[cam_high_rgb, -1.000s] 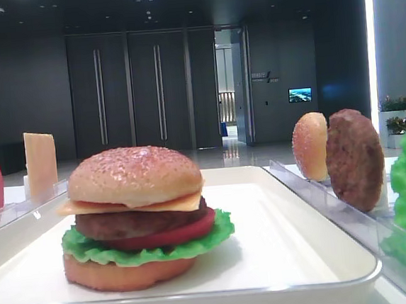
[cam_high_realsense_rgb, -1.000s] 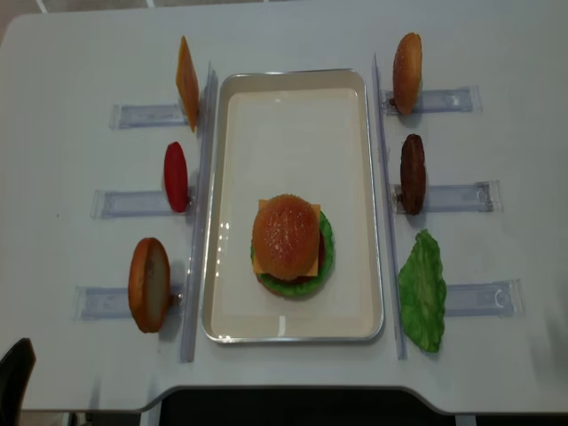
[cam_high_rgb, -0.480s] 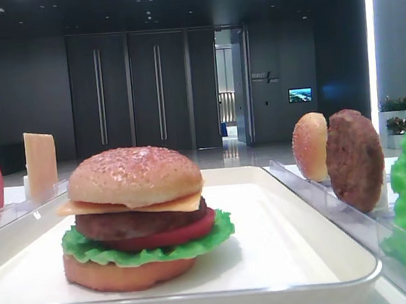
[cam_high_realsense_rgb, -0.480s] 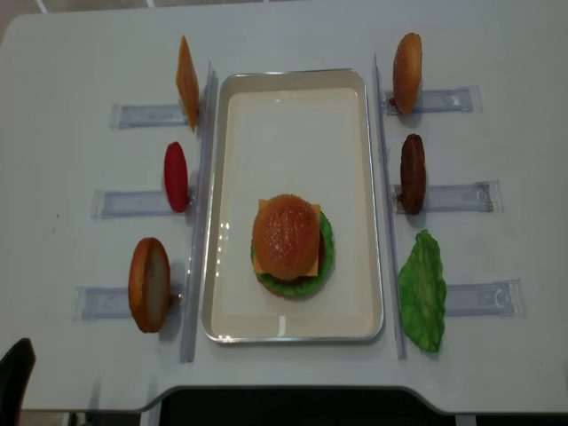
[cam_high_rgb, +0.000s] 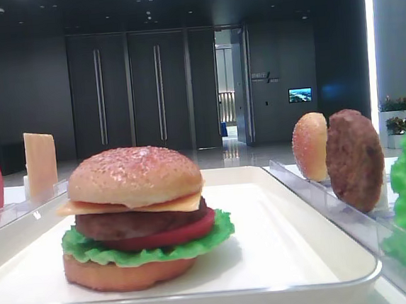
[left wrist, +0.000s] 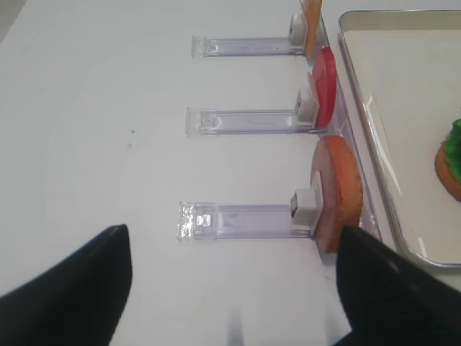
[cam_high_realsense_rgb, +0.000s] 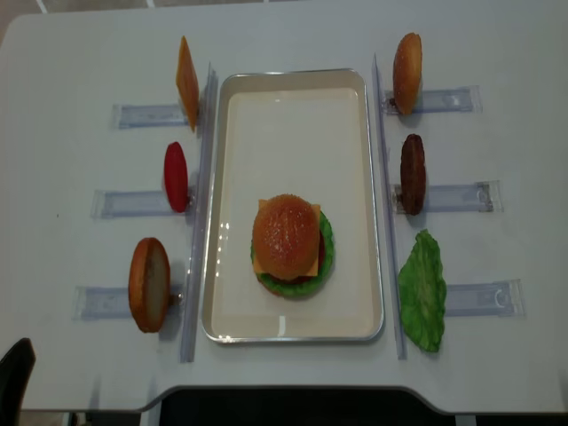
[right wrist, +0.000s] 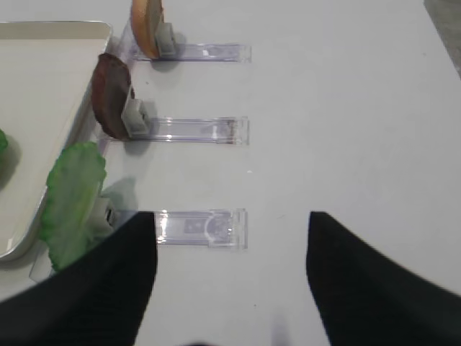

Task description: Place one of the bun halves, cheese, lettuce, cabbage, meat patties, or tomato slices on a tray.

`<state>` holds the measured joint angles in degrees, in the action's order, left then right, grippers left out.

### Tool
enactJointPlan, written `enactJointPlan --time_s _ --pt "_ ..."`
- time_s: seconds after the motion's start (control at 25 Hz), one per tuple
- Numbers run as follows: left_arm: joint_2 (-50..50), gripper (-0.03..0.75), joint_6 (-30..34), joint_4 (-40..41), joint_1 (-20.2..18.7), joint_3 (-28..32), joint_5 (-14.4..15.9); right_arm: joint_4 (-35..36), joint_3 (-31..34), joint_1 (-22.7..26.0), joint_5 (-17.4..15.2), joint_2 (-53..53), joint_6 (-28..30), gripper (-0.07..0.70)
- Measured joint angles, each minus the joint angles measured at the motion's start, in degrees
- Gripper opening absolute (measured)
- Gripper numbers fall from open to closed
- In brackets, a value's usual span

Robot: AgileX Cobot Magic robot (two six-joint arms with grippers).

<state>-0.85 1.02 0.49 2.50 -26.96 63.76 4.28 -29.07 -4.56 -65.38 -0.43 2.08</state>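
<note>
The tray (cam_high_realsense_rgb: 293,98) lies on the white worktop (cam_high_realsense_rgb: 71,177). On the tray, toward its near end, stands a stacked burger: top bun (cam_high_realsense_rgb: 286,232) over cheese (cam_high_rgb: 172,204), meat patty (cam_high_rgb: 134,223), tomato slice (cam_high_rgb: 168,236), lettuce (cam_high_rgb: 144,254) and bottom bun (cam_high_rgb: 128,272). Spare ingredients stand upright in clear racks (cam_high_realsense_rgb: 461,197) on both sides of the tray. The right gripper (right wrist: 230,281) is beside the tray with its fingers (right wrist: 94,288) apart, empty. The left gripper (left wrist: 234,288) fingers (left wrist: 72,288) are likewise spread, holding nothing.
</note>
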Motion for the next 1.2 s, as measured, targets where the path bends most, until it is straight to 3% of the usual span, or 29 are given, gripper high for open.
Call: enactJointPlan --time_s 0.48,0.8,1.2 --pt "0.0 0.692 0.0 0.0 0.0 0.0 0.0 1.5 0.0 0.1 0.2 0.0 0.8 0.433" --pt "0.0 0.692 0.0 0.0 0.0 0.0 0.0 1.5 0.0 7.9 0.2 0.0 0.8 0.432" --pt "0.0 0.692 0.0 0.0 0.0 0.0 0.0 1.4 0.0 8.6 0.3 0.0 1.0 0.432"
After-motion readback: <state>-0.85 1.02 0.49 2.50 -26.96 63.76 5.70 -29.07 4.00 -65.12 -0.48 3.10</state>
